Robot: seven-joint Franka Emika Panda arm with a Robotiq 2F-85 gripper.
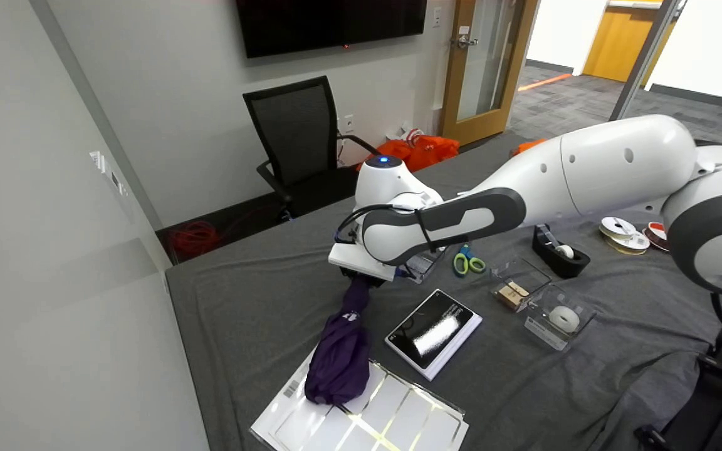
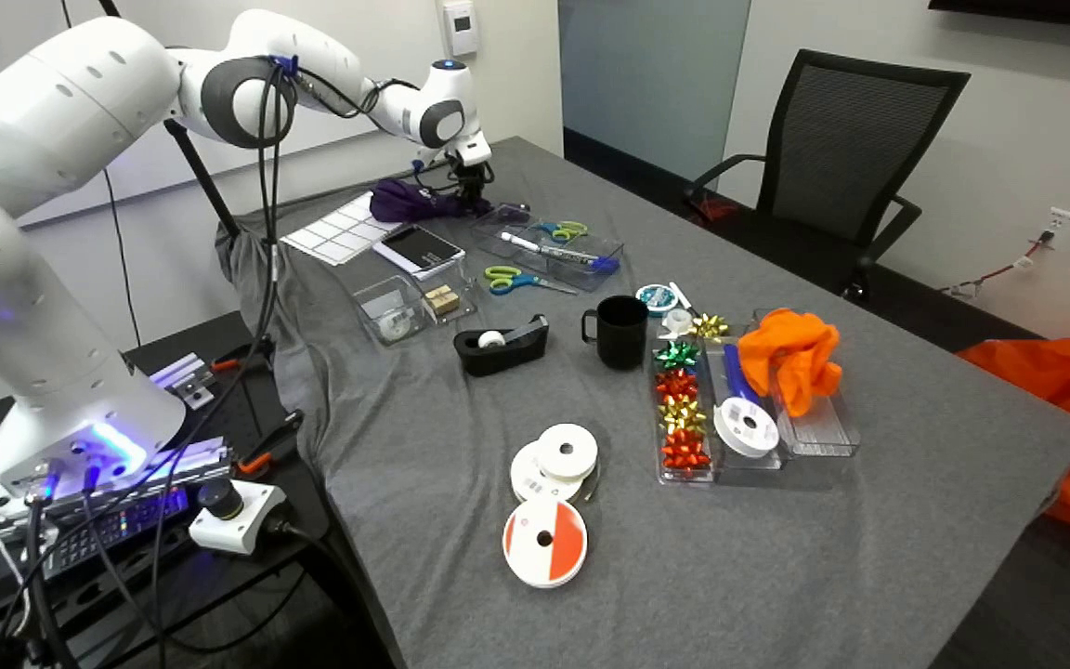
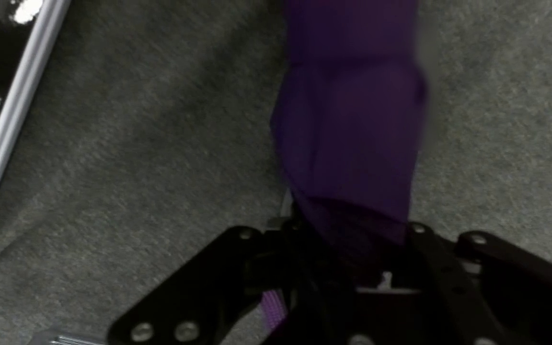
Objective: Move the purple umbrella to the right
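The purple umbrella [image 1: 339,357] is a folded bundle of dark purple fabric. In an exterior view its wide end lies over the white ruled sheet [image 1: 411,410], and its narrow end reaches up to my gripper [image 1: 361,279]. The umbrella [image 2: 405,201] and gripper [image 2: 472,190] also show at the far end of the table. In the wrist view the umbrella [image 3: 352,129] runs down between both fingers of the gripper [image 3: 352,235], which touch its sides. The gripper is partly closed on it. A light purple strap [image 3: 273,309] shows beside the left finger. The fingertips are dark and mostly hidden.
A black-topped white box [image 1: 433,333] lies beside the umbrella. Clear trays [image 1: 561,316], scissors [image 1: 467,262] and a tape dispenser [image 1: 559,252] are farther along the table. A black mug [image 2: 621,332], ribbon spools [image 2: 544,542] and gift bows [image 2: 681,413] stand beyond them.
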